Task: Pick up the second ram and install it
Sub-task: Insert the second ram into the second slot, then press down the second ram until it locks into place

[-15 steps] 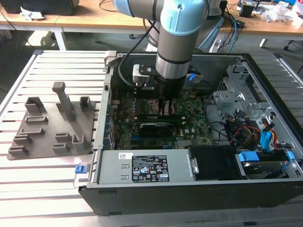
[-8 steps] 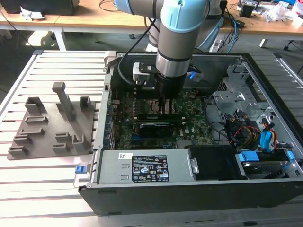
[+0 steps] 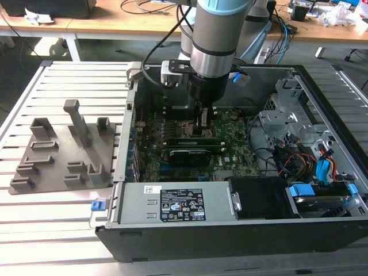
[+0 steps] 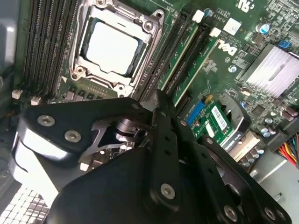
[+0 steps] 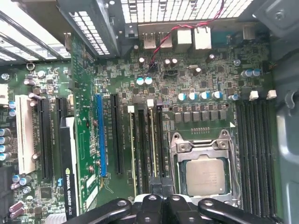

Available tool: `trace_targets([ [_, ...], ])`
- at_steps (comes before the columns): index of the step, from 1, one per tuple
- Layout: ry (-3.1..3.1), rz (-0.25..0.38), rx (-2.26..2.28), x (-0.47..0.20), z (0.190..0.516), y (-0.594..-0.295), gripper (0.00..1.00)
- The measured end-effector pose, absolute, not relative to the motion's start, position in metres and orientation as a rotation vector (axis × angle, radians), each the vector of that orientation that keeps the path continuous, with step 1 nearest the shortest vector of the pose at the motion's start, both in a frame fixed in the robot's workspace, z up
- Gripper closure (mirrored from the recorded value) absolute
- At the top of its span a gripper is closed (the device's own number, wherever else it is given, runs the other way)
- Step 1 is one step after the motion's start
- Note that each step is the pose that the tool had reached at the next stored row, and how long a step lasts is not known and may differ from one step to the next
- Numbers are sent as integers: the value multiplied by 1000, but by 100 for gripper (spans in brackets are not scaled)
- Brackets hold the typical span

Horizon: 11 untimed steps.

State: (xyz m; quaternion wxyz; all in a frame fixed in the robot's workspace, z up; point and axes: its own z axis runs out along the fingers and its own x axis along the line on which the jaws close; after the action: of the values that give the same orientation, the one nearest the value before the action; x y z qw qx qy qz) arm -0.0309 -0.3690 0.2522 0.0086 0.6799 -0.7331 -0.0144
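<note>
The gripper stood low over the motherboard, beside the CPU socket; its fingers were nearly closed. Two green sticks sat with an empty slot between them; the second ram appeared seated. Judgement: pressure should be even, straight down, until latches close.

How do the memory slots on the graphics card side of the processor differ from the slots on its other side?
The slots toward the graphics card hold two green sticks; the slots on the other side are empty dark channels. The first group lies next to long expansion slots, the second next to the case wall. Both run along the processor socket and have white latches.
</note>
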Motion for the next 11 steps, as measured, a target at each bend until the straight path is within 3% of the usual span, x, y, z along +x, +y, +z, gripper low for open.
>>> trace_targets([
  [8, -2291, -45, 2124, -30, 252, -369, 89],
  [11, -2287, -52, 2121, 8, 250, -369, 89],
])
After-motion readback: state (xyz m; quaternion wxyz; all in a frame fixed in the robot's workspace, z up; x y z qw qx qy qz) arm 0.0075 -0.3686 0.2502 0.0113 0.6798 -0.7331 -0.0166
